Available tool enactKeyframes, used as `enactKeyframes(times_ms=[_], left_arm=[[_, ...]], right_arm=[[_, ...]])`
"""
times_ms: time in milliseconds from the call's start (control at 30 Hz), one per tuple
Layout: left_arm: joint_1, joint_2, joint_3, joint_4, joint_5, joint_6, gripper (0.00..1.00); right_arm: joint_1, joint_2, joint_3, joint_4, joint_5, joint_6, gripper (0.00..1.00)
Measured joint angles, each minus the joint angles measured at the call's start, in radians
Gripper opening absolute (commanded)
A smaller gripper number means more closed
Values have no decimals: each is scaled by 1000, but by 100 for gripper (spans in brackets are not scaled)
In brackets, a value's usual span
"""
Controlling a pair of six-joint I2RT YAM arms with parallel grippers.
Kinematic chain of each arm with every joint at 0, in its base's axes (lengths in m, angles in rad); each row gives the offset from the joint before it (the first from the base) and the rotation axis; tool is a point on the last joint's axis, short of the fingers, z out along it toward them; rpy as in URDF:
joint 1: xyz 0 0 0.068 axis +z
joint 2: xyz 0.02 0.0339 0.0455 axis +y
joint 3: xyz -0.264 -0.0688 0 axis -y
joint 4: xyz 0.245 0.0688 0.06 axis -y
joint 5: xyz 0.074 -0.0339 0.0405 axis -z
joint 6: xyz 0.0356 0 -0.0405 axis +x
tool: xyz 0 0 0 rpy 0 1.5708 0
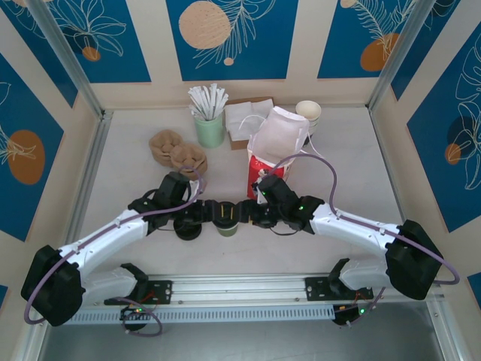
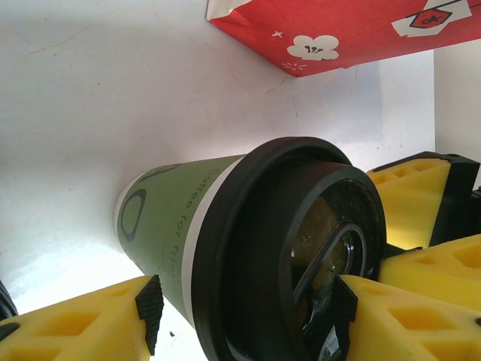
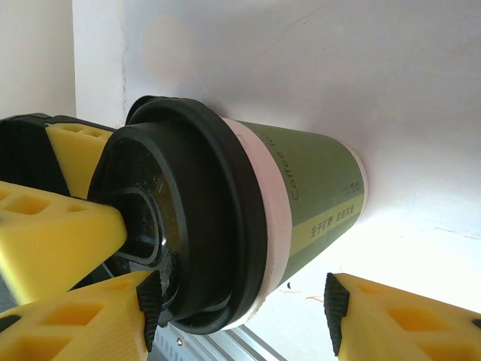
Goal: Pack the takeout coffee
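On the pale counter [image 1: 128,173], the takeout coffee [image 2: 188,226] sits between both claws, the right claw [image 3: 240,308] apart with one pad clear, the left claw [image 2: 246,308] hugging it though I cannot tell if clamped, so an uneven squeeze could tip it toward the red bag [image 2: 361,30] beyond.

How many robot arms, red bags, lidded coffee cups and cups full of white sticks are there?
Robot arms: 2, the left arm and the right arm
Red bag: 1
Lidded coffee cup: 1
Cup of white sticks: 1
Total: 5
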Motion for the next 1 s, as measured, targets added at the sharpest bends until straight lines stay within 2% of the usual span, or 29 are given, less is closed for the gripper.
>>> enactKeyframes(times_ms=[667, 1000], left_arm=[[-23, 17, -9, 19, 3, 0, 62], [-22, -16, -3, 1, 2, 5, 68]], right_arm=[[-1, 9, 6, -21, 7, 0, 61], [-6, 12, 7, -21, 7, 0, 60]])
